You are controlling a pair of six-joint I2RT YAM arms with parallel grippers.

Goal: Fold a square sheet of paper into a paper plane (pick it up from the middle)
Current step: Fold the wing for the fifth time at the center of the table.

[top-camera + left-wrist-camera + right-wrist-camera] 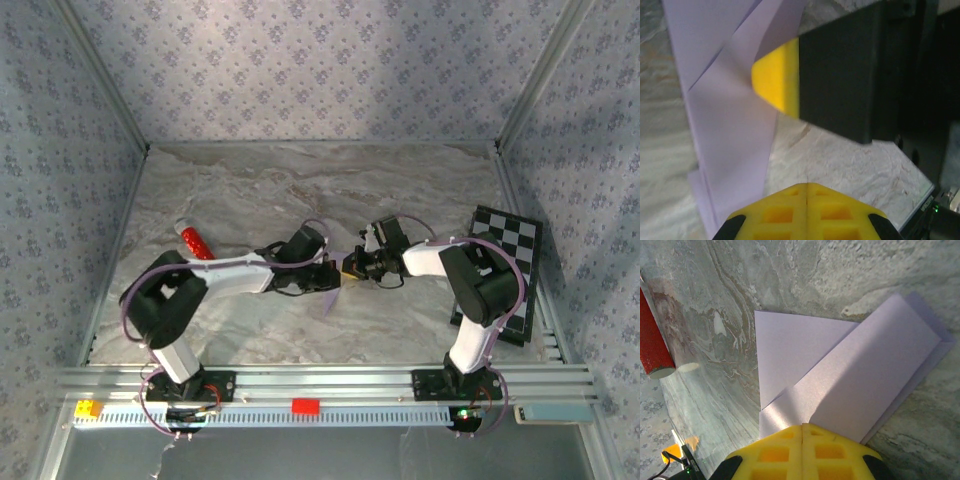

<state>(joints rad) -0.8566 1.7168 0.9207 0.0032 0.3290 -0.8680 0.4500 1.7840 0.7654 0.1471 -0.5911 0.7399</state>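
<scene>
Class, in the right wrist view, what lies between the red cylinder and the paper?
Just bare marbled table. The right wrist view shows nothing resting on the stretch from the cylinder to the paper.

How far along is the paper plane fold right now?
Done: the lilac sheet already carries several overlapping folds. In hand: the right end effector looks shut on its edge, the left end effector shut beside it. Remaining: no slim pointed dart yet, so the final creases are still to do.
</scene>
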